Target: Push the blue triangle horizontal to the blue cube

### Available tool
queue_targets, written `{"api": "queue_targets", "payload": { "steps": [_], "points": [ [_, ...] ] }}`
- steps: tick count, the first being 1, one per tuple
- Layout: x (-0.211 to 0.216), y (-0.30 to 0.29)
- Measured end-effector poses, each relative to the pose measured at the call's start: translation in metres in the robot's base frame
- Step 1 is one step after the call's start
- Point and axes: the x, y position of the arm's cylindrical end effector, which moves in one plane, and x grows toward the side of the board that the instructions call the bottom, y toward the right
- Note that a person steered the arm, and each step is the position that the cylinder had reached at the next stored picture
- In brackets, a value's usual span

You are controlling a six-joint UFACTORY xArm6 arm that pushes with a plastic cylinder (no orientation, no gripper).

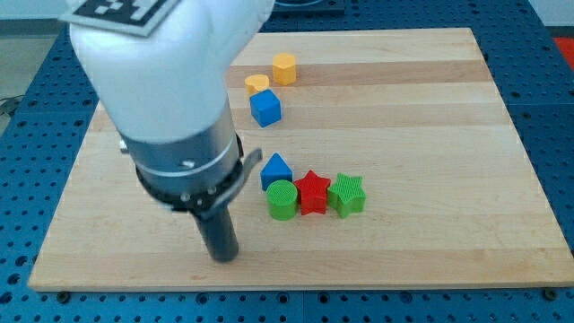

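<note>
Nearest the camera, my tip (223, 257) sits down-left of the blue triangle (276, 170), apart from it, grasping nothing. Blue triangle touches green cylinder (282, 200), beside red star (312, 192) and green star (346, 195); blue cube (265, 108) lies above the triangle.

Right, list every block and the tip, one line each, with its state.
blue triangle: upright, touching the green cylinder below it.
blue cube: alone, just below the orange heart.
green cylinder: against the red star.
red star: wedged between cylinder and green star.
green star: the row's right end.
orange heart: near the cube.
orange hexagon: apart.
my tip: left of the row, touching no block.
</note>
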Motion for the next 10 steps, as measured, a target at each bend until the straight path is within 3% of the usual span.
{"api": "queue_targets", "payload": {
  "steps": [1,3,5,6,9,10],
  "points": [
    [-0.092,0.01],
    [-0.097,0.02],
    [-0.061,0.014],
    [-0.065,0.03],
    [-0.188,0.126],
    [-0.2,0.132]
  ]
}}
